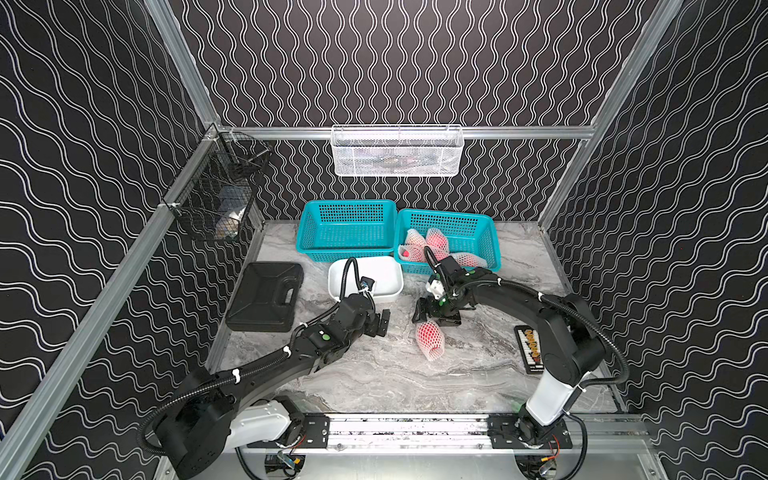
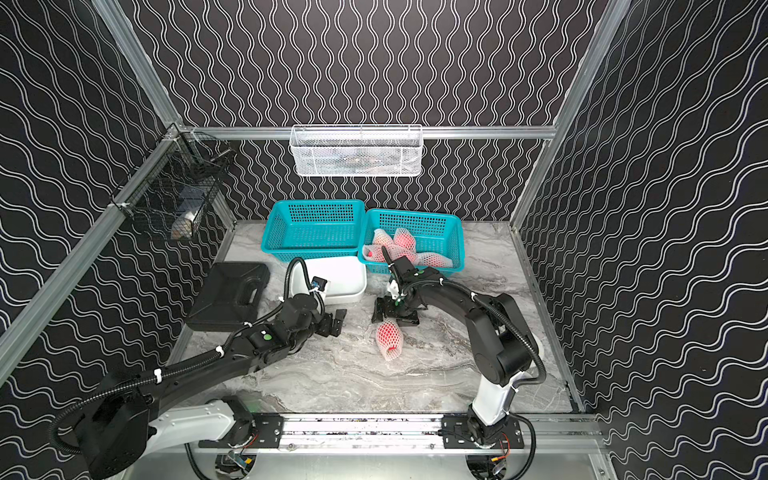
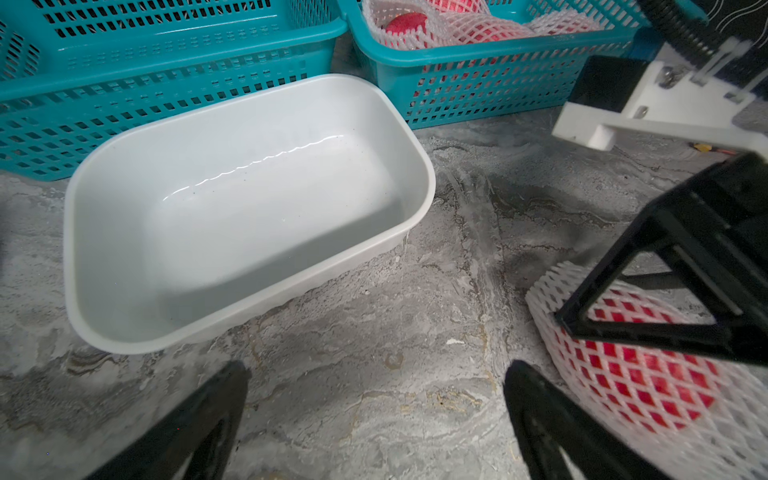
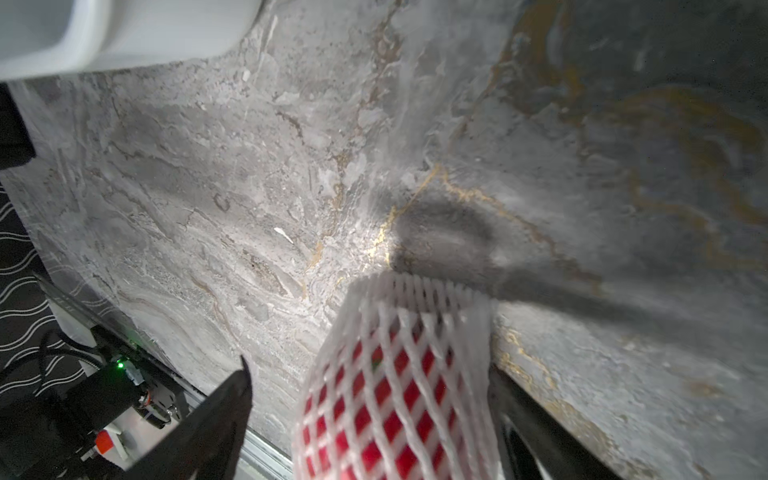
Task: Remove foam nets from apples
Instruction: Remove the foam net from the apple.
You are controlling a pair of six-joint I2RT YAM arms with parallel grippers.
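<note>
In both top views, black wave-patterned walls enclose a grey marbled desk. A teal basket at its far edge holds netted apples, beside a white tub. Mid-desk, one netted apple lies between wide right jaws; left jaws wide, holding nothing.

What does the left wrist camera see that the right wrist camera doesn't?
Only the left wrist view shows a teal basket, a second teal basket holding netted apples, and the whole inside of the white tub. Only the right wrist view shows a small green light. Both show the single netted apple lying on the marble table, plus at least a corner of the tub.
</note>
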